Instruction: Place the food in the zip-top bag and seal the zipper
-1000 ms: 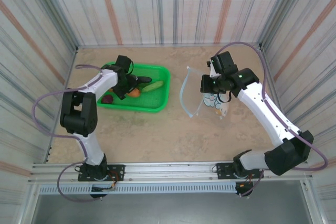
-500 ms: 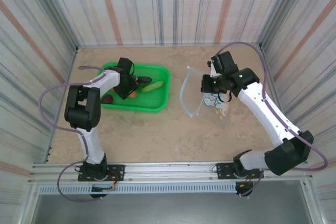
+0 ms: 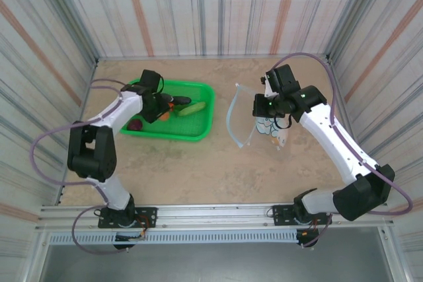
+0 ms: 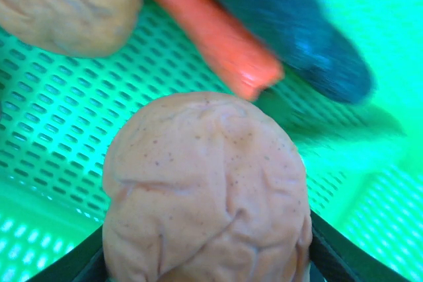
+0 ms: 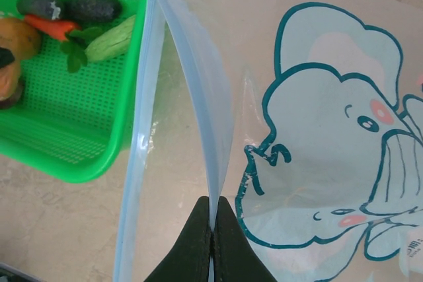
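— two grippers; how are they standing?
— the left gripper (image 3: 160, 106) is squeezing the brownish round piece (image 4: 205, 196), its black fingers (image 4: 330, 254) pressing on both flanks, inside the green basket (image 4: 59, 137). i cannot tell whether the piece is touching the mesh.
— what is lying around it?
— the carrot (image 4: 211, 31) is lying at twelve o'clock of the piece, the eggplant (image 4: 301, 28) at one o'clock, a second tan piece (image 4: 66, 1) at eleven o'clock.
— and the right one?
— the right gripper (image 5: 213, 211) is pinching, jaws together, one lip of the zip-top bag (image 5: 317, 163), right on the zipper (image 5: 198, 84). in the top view the mouth is gaping toward nine o'clock, facing the basket.
— where is the bag sitting?
— on the table (image 3: 218, 170), elephant print showing, at three o'clock of the basket and apart from it. the cucumber (image 5: 109, 42) is lying at the basket's three o'clock end.
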`<move>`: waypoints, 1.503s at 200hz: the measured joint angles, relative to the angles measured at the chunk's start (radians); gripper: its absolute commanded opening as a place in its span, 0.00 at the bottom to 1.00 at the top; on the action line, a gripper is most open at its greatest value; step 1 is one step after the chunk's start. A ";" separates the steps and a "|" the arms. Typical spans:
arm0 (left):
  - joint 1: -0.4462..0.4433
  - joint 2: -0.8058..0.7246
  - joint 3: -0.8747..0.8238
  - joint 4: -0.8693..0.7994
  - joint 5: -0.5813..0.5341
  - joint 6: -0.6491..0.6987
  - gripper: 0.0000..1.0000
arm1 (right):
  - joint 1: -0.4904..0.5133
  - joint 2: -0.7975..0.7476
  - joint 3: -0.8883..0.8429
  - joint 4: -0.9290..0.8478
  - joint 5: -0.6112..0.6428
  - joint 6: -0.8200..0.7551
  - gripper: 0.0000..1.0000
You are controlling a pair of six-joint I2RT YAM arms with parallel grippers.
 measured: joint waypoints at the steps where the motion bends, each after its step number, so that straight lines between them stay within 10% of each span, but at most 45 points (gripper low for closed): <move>1: -0.006 -0.005 0.002 -0.002 0.003 0.004 0.54 | 0.000 0.000 0.000 0.000 -0.001 0.000 0.00; 104: -0.365 -0.014 0.311 0.079 0.235 0.130 0.51 | 0.008 0.000 0.000 0.034 -0.040 0.009 0.00; 162: -0.454 0.203 0.354 0.179 0.328 0.089 0.52 | 0.008 -0.006 0.000 0.034 -0.060 0.030 0.00; 222: -0.490 0.251 0.354 0.201 0.360 0.070 0.86 | 0.002 -0.038 0.005 0.022 -0.055 0.031 0.00; 300: -0.478 0.216 0.352 0.201 0.356 0.087 0.82 | 0.002 -0.045 0.006 0.023 -0.055 0.034 0.00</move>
